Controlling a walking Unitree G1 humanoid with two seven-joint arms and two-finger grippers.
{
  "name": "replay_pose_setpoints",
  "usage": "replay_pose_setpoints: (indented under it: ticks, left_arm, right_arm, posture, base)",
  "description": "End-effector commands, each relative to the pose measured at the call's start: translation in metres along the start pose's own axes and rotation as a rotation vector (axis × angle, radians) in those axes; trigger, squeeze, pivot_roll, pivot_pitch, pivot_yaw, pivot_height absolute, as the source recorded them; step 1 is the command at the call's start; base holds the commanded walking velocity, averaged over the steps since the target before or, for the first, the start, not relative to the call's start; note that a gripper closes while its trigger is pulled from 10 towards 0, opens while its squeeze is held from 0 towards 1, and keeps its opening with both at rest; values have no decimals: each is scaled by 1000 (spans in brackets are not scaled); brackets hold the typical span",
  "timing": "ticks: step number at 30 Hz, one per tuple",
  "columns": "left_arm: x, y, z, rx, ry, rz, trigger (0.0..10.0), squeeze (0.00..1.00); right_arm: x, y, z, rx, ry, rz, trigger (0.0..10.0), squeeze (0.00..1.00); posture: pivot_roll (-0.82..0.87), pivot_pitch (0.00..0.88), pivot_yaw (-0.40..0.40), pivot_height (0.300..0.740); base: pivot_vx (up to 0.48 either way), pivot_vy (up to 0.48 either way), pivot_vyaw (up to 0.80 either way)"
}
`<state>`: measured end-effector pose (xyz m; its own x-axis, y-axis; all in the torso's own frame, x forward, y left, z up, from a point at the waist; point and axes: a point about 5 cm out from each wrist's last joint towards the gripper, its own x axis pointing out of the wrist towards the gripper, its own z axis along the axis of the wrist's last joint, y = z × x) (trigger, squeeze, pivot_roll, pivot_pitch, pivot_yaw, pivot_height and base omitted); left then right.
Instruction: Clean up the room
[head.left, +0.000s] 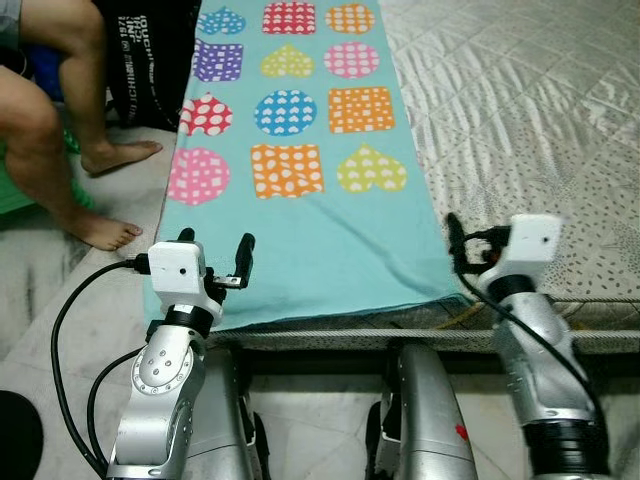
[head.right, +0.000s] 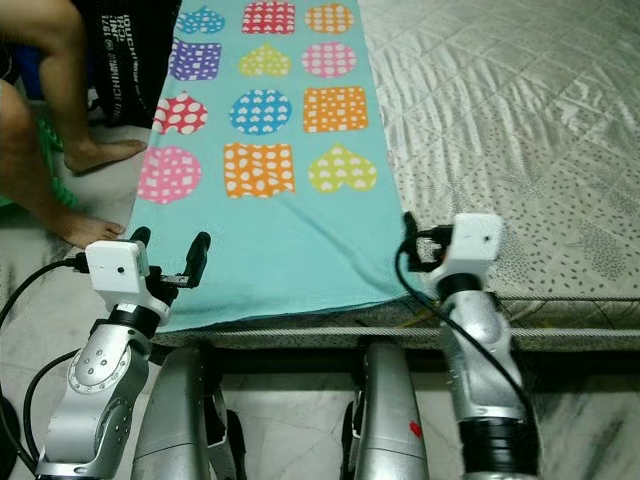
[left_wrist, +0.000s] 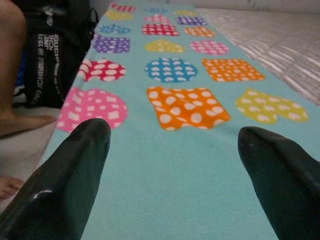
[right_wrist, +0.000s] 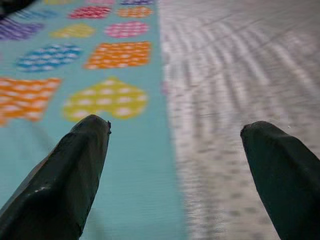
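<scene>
Hovering at lower frame, left gripper (head.left: 215, 262) and right gripper (right_wrist: 175, 165) — both fingers spread wide, empty — flank the near hem of the turquoise fleece blanket with polka-dot shapes (head.left: 300, 235) at centre; pinch both corners evenly.

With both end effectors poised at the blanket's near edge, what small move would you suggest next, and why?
Probably lower both end effectors onto the near corners of the turquoise blanket. The left end effector sits open at the near left corner and the right end effector is open over the blanket's right edge, where it meets the quilted mattress. Neither holds fabric yet.
</scene>
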<state>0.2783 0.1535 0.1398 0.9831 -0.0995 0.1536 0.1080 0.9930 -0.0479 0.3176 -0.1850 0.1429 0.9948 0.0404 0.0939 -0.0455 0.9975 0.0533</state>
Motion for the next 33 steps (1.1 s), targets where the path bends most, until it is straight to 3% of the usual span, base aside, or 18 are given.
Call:
replay_pose_setpoints:
  ticks: [1,5,11,22,33]
  left_arm:
    - [0,5,-2,10,0,9,10000,0]
    - [1,8,-5,14,8,22,10000,0]
    - [3,6,-8,10,6,24,10000,0]
    - [6,9,-9,17,-4,28,10000,0]
    - [7,4,-11,11,-6,19,10000,0]
  right_arm:
    - [-1,4,3,13,-14,20,10000,0]
    - [3,7,3,11,-20,34,10000,0]
    - [17,11,14,89,-58,27,10000,0]
    - [30,26,20,118,-86,49,10000,0]
    - [34,25,22,95,-101,45,10000,0]
  posture:
    - [88,141,21,549]
    - [88,122,18,549]
    - [86,110,19,549]
    - [90,97,16,620]
    - [83,94,21,686]
  base:
    - [0,0,0]
    - [0,0,0]
    - [0,0,0]
    - [0,0,0]
    - [0,0,0]
